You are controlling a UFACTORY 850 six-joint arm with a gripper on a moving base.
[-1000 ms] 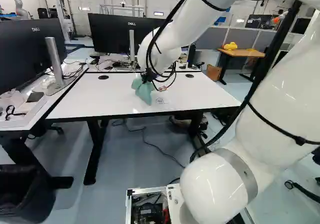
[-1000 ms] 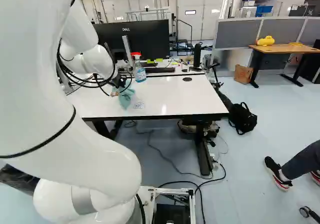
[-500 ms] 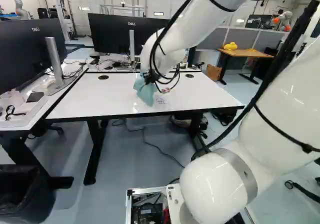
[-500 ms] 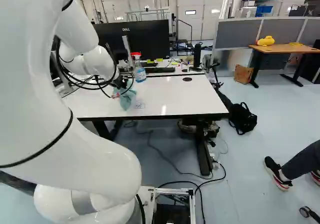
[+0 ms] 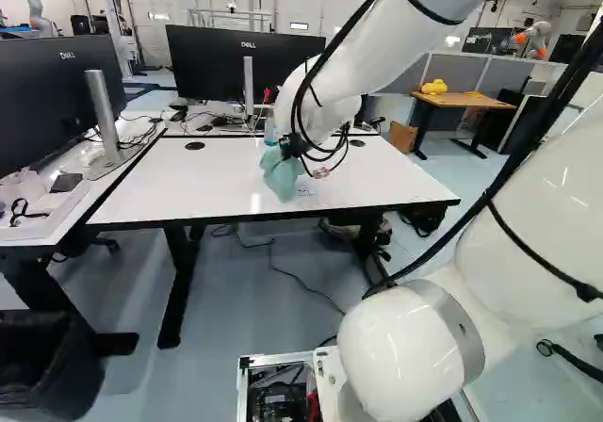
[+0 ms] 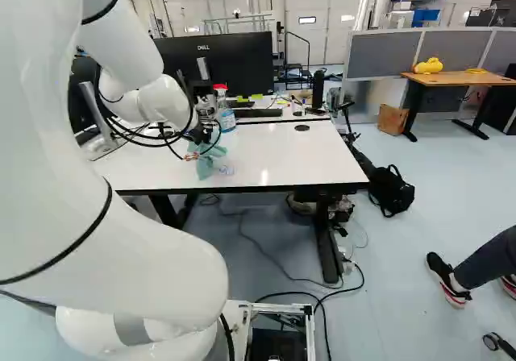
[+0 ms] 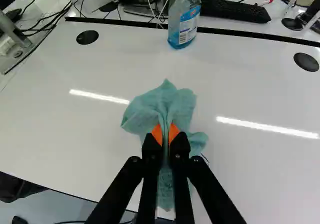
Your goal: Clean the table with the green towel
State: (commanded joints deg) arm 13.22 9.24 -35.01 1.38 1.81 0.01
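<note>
The green towel (image 7: 175,104) is held bunched over the middle part of the white table (image 5: 141,191); whether its lower folds are touching the top cannot be told. Compared with the earlier pictures, it has been carried a little to the right in both base views, and the drawn mark (image 5: 305,190) on the tabletop is now partly covered by it. The towel is pinched by the gripper (image 5: 290,147), whose orange pads (image 7: 157,134) are closed on the cloth from two sides, with folds spread ahead of the fingers and under them. The white arm (image 5: 344,88) has been shifted the same way, while the base has not been moved.

Ahead of the gripper, near the table's far edge, a spray bottle (image 7: 184,24) of blue liquid is seen standing upright, apart from the towel. In the left base view it was hidden by the arm a second ago and is now partly uncovered. The two black round caps, one (image 7: 87,37) and the other (image 7: 306,62), are set on either side of the bottle. Beyond the far edge, a keyboard (image 7: 240,10) and a monitor (image 5: 209,69) are placed.
</note>
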